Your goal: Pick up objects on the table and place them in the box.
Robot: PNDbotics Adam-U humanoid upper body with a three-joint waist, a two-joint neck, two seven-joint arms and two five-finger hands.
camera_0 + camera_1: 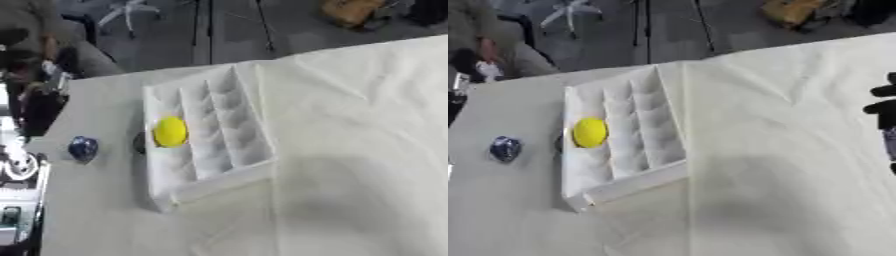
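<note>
Looking down from the head camera, I had the broad table under its creased white cloth (359, 150) filling most of the picture, lying askew. On it sat the white plastic box with long ribbed compartments (236, 130), toward the left. Its leftmost compartment held a round yellow ball (171, 131), so I judged one object was already stowed. The other channels looked empty to me.

My right hand (883, 107) showed only in the right eye view, as a few black fingers poking in at the right edge, well apart from the box. They seemed spread and held nothing, so I took them as released. My left hand was at the left edge of the left eye view.

Left of the box, on the bare cloth, lay a small dark blue roundish object (83, 148), its make unclear. Just beside the box's left wall a small dark thing (138, 143) peeked out, too hidden to name.

I judged the step in hand was the gap between placements. The next move called for a reach across to the blue piece, probably with the left arm, since it lay on that side.
</note>
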